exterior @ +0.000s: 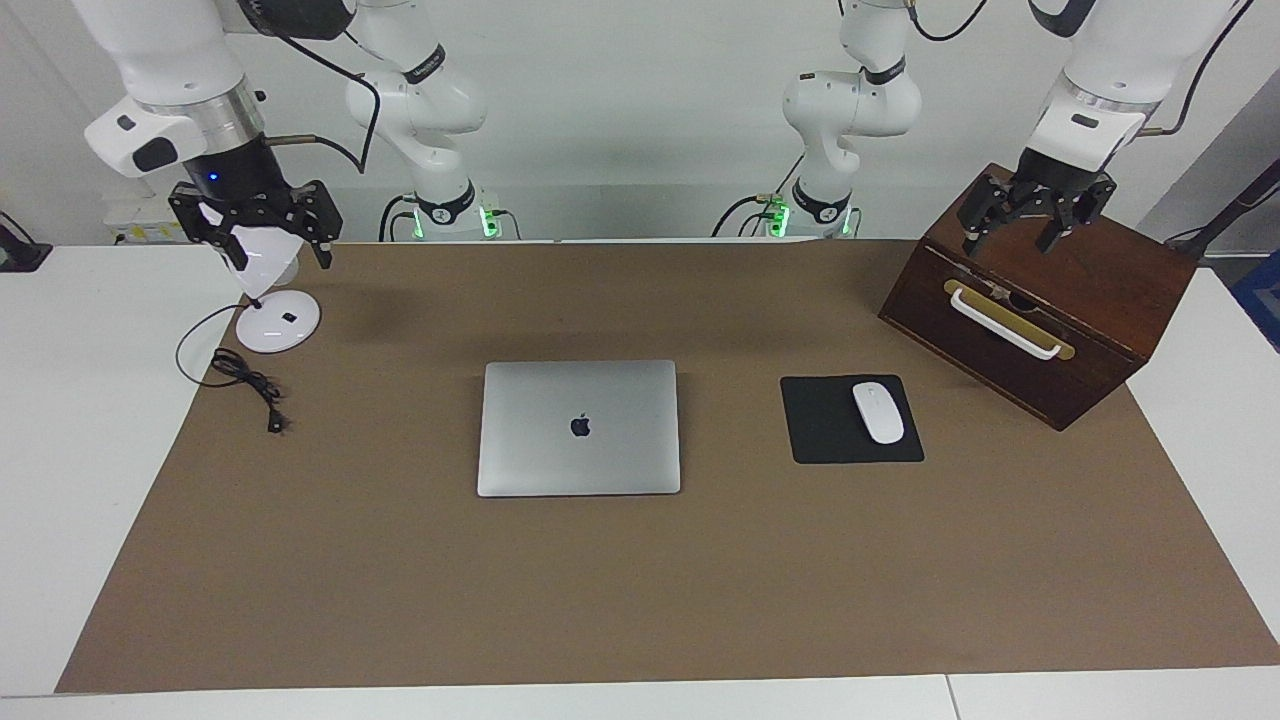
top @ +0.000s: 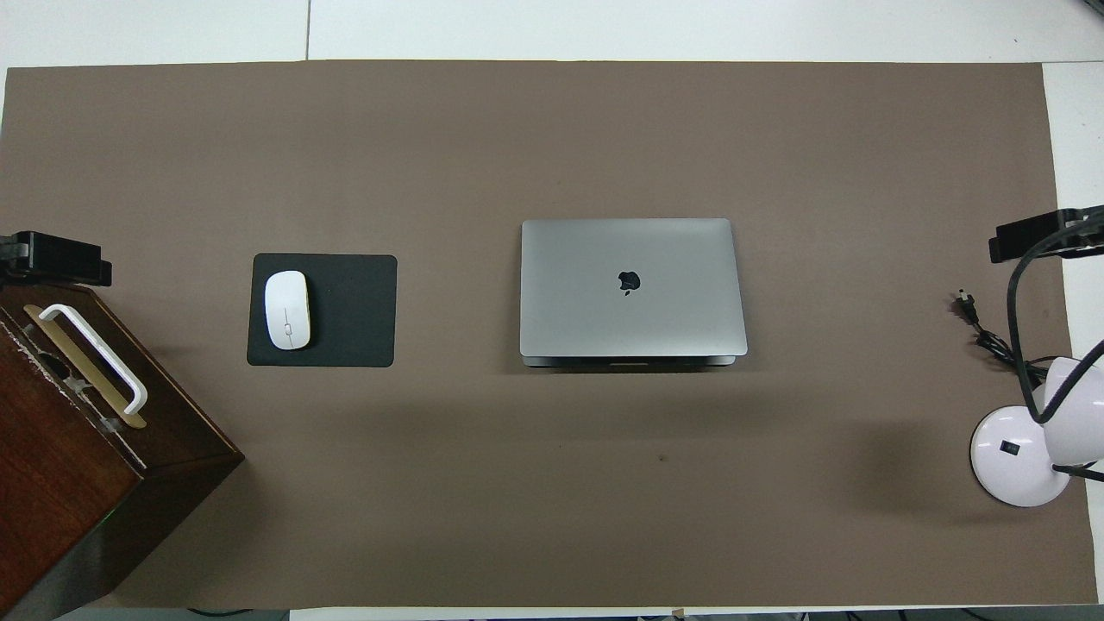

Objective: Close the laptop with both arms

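Observation:
The silver-grey laptop (exterior: 579, 428) lies in the middle of the brown mat with its lid down flat and the dark apple logo facing up; it also shows in the overhead view (top: 631, 286). My left gripper (exterior: 1008, 245) hangs open and empty above the wooden box, well away from the laptop; only its tip shows in the overhead view (top: 53, 257). My right gripper (exterior: 282, 260) hangs open and empty above the white lamp at the right arm's end of the table, its tip showing in the overhead view (top: 1044, 235). Neither gripper touches the laptop.
A black mouse pad (exterior: 822, 430) with a white mouse (exterior: 877, 411) lies beside the laptop toward the left arm's end. A dark wooden box (exterior: 1100, 300) with a white handle stands there too. A white desk lamp (exterior: 278, 322) and its black cable (exterior: 250, 385) sit at the right arm's end.

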You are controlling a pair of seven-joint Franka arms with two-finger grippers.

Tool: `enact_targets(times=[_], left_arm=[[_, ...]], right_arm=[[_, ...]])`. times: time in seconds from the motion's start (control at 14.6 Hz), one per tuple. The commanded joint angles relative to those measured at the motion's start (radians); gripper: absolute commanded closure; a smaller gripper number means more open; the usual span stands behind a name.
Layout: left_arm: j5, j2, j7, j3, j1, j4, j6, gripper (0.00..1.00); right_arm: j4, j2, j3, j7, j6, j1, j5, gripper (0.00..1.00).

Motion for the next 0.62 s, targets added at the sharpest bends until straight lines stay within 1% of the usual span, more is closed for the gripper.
enact_targets(times=[0.0,0.27,0.55], left_arm=[[0.005,0.029,-0.001,-0.007,0.025,0.025,-0.007,0.00],[0.004,0.043,-0.001,-0.008,0.025,-0.023,0.066,0.00],[0.007,0.046,-0.003,-0.008,0.023,-0.018,0.071,0.00]], right_arm=[[-0.011,-0.014,0.004,-0.035,0.002,-0.015,0.019,0.00],[-0.012,-0.014,0.004,-0.029,0.007,-0.020,0.036,0.00],[-0.018,-0.016,0.006,-0.026,0.007,-0.020,0.036,0.00]])
